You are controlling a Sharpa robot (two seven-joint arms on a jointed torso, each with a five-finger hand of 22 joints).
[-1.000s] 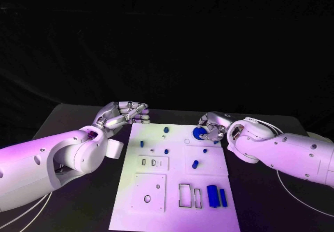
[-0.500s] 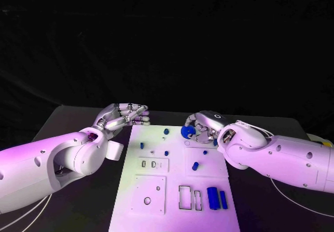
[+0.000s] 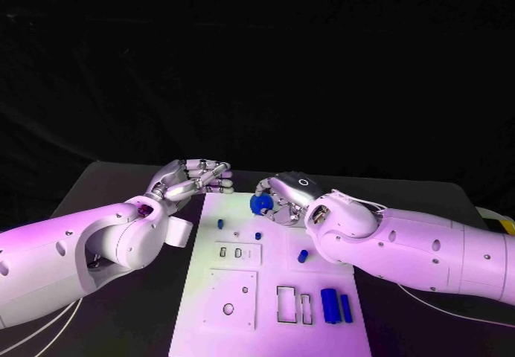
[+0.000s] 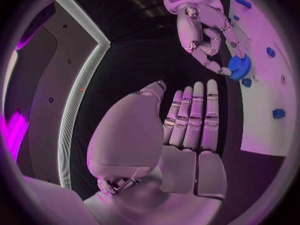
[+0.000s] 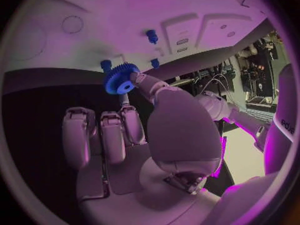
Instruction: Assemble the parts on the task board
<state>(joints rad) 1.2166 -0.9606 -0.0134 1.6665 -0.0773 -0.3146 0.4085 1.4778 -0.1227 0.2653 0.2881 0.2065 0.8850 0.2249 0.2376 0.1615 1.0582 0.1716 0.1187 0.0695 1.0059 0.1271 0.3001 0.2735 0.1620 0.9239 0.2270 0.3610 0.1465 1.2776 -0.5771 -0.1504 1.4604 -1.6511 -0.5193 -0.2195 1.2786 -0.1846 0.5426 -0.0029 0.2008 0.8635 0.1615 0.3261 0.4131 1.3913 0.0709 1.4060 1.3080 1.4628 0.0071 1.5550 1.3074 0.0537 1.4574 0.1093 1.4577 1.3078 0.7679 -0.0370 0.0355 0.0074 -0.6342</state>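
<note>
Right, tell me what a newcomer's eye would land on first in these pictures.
First, the blue gear pinched in the right hand above the far end of the white task board. Next, the left hand, empty with fingers apart, by the board's far left corner. Then the two blue bars lying at the board's near right.

The head camera looks down from above the table's near edge toward 12 o'clock, taking in the whole task board point(image 3: 269, 275). Each wrist camera sits close behind its own palm, looking out along the fingers. All three views share the board's far end and the blue gear point(image 3: 261, 203) point(image 4: 238, 66) point(image 5: 121, 79).
</note>
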